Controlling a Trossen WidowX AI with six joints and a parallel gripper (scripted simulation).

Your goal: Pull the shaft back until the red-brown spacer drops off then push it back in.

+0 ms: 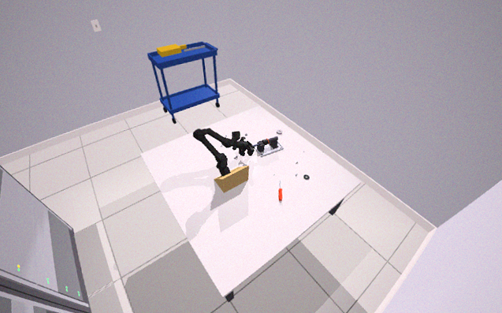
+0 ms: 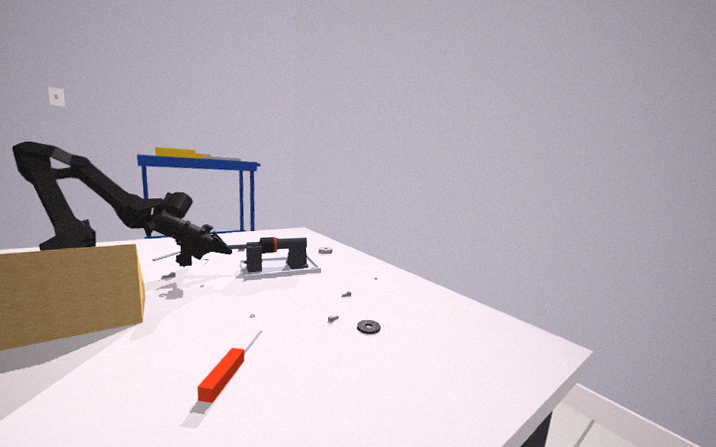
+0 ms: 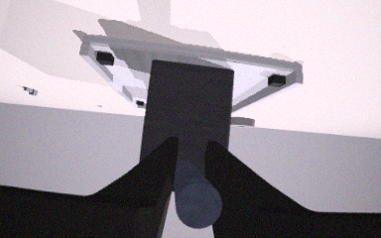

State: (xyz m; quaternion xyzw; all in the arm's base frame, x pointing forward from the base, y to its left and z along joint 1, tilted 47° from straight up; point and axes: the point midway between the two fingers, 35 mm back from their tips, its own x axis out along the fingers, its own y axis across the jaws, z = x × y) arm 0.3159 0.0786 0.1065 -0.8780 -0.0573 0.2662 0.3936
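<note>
My gripper (image 1: 253, 149) (image 2: 229, 250) (image 3: 191, 147) is shut on the blue-grey shaft (image 2: 240, 247) (image 3: 198, 205), whose round end shows between the fingers in the wrist view. The shaft runs into the smaller dark support block (image 1: 260, 146) (image 2: 253, 257) (image 3: 190, 99). The red-brown spacer (image 1: 268, 141) (image 2: 275, 244) shows as a thin orange-red band between dark spacers (image 2: 267, 244) and the barrel of the big housing block (image 1: 274, 144) (image 2: 297, 256). It is still up at shaft height. The wrist view hides spacers and housing behind the support.
The fixture stands on a pale tray (image 1: 272, 153) (image 2: 281, 273). A red-handled screwdriver (image 1: 280, 194) (image 2: 221, 376), a dark washer (image 1: 308, 177) (image 2: 368, 324), a grey ring (image 1: 279, 131) (image 2: 325, 250) and small screws (image 2: 332, 318) lie on the table. A wooden block (image 1: 233, 179) (image 2: 56, 297) is near the arm base.
</note>
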